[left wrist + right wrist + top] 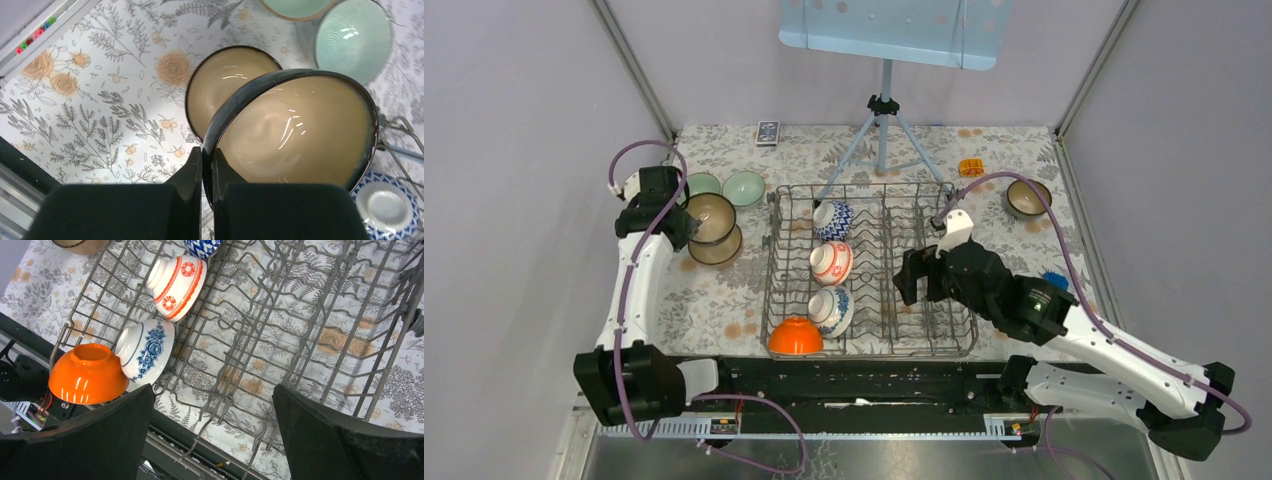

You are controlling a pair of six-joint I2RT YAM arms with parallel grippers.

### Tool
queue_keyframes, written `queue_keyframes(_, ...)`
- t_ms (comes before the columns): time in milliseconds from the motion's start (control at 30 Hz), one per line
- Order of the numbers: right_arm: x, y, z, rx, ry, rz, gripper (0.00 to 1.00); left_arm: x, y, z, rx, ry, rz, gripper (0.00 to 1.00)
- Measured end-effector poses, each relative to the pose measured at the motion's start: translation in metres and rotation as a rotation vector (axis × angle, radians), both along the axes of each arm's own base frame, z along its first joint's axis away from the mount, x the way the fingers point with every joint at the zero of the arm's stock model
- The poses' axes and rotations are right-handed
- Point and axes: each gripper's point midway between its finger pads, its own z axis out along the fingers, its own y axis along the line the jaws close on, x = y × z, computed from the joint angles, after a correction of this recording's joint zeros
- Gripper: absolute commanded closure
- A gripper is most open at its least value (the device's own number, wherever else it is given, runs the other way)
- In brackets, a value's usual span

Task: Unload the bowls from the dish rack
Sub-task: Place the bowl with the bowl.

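Four bowls lie in the dish rack (pixel 874 335), all down its left column in the middle of the top view: a blue-and-white bowl (pixel 832 220) at the far end, then a red-and-white bowl (pixel 831 263), a second blue-and-white bowl (pixel 831 311), and an orange bowl (pixel 795 337) mouth-down at the near left corner. The patterned ones lean on their sides between the tines, which leaves their rims open to a pinch.

At the left of that view, outside the rack, the left gripper (pixel 206 167) is clamped on the rim of a dark brown bowl (pixel 295 135), one finger inside and one outside. It holds the bowl above a matching brown bowl (pixel 220 75) on the floral cloth (pixel 100 115), probably to nest the pair and save room beside the pale green bowls (pixel 744 187).

The right gripper (pixel 214 390) hangs over the rack's bare right half, jaws spread wide with nothing between them, seemingly readied for the next bowl
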Motion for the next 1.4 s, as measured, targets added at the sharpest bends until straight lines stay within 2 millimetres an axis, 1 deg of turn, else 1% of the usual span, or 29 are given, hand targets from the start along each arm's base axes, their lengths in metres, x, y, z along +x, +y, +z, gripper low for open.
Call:
queue_keyframes(100,-0.005,-0.005,-0.002,0.022,-0.004,0.003,0.05,-0.002,0.012,-0.016,-0.024,0.024,0.069,1.00)
queue_keyframes(200,-0.007,-0.008,0.003,0.047,-0.017,0.005,0.05,-0.001,0.018,-0.024,-0.044,0.020,0.108,1.00)
queue_keyframes(333,-0.008,-0.009,0.012,0.079,-0.038,0.005,0.05,0.005,0.024,-0.032,-0.073,0.004,0.142,1.00)
queue_keyframes(467,-0.009,-0.011,0.016,0.094,-0.045,0.004,0.05,0.012,0.024,-0.049,-0.107,0.017,0.151,1.00)
queue_keyframes(600,-0.011,-0.013,0.021,0.114,-0.052,0.000,0.05,0.011,0.022,-0.065,-0.133,0.043,0.150,1.00)
queue_keyframes(833,-0.012,-0.014,0.023,0.129,-0.048,-0.006,0.06,0.008,0.020,-0.081,-0.158,0.055,0.154,1.00)
queue_keyframes(1100,-0.011,-0.012,0.020,0.127,-0.036,-0.011,0.06,0.007,0.018,-0.102,-0.191,0.084,0.155,1.00)
queue_keyframes(1167,-0.011,-0.012,0.020,0.127,-0.034,-0.012,0.06,0.007,0.018,-0.106,-0.195,0.086,0.155,1.00)
queue_keyframes(1333,-0.011,-0.011,0.019,0.131,-0.030,-0.015,0.06,0.009,0.019,-0.106,-0.197,0.079,0.157,1.00)
queue_keyframes(1400,-0.011,-0.011,0.019,0.133,-0.029,-0.016,0.06,0.010,0.020,-0.107,-0.196,0.078,0.158,0.96)
